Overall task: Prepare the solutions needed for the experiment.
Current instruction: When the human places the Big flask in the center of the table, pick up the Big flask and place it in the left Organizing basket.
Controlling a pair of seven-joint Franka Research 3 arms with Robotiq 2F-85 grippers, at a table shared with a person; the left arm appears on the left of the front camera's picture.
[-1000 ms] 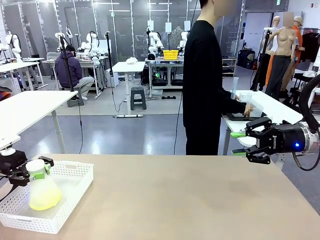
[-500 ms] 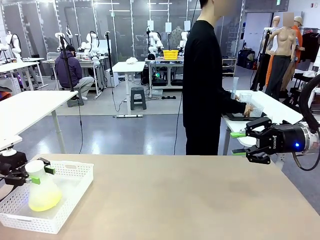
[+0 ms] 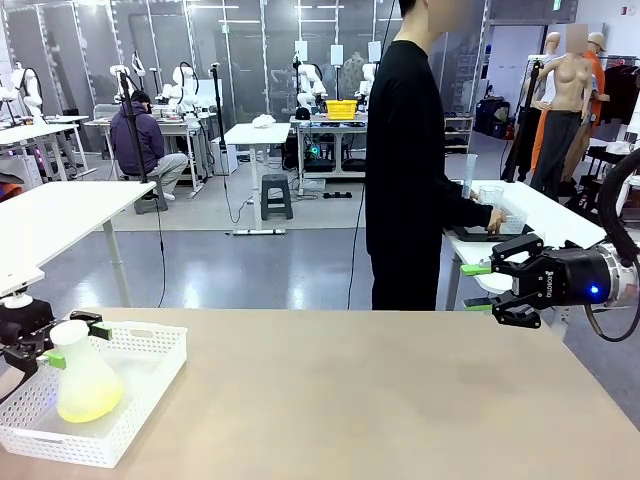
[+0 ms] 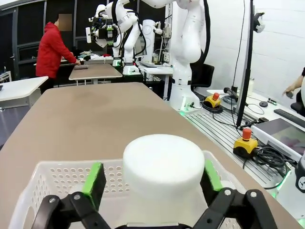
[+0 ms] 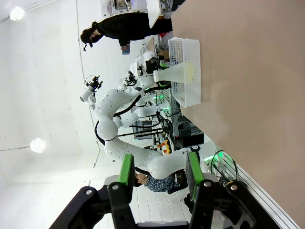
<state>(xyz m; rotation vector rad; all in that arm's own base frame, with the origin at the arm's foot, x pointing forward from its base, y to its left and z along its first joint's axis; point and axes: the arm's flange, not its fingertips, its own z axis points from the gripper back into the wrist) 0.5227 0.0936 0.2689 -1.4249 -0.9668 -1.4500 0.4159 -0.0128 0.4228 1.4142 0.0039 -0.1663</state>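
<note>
The solutions [image 3: 88, 400] sit as a shallow yellow-green layer in the bottom of a conical flask [image 3: 84, 378], and you will find that flask standing upright inside the white perforated basket [image 3: 150, 385] at the near left corner of your table [image 3: 380, 400]. The flask is closed by a white round cap [image 3: 70, 331]. From the right wrist view, the flask [image 5: 177, 72] shows far off, lying across the basket [image 5: 183, 47], with the liquid [image 5: 190, 71] a faint yellow patch at its wide end.

Your left gripper [image 3: 62, 341] is at cap height, its green pads [image 3: 101, 330] standing on either side of the cap with a visible gap. The left wrist view confirms this: the cap [image 4: 163, 164] lies between the fingers [image 4: 94, 183], and both pads stand clear of it, so the gripper [image 4: 152, 179] is released and grasps nothing. The basket rim [image 4: 47, 171] runs just behind the fingers.

Your right gripper [image 3: 485, 288] hangs off the far right edge of the table, well apart from the basket. Its fingers are parted, with nothing between them; the right wrist view shows the same, with pads [image 5: 126, 169] apart around bare space.

A person in black [image 3: 410, 160] stands beyond the far edge, turned towards a side table [image 3: 560, 215], one hand [image 3: 495, 218] at the containers there.
</note>
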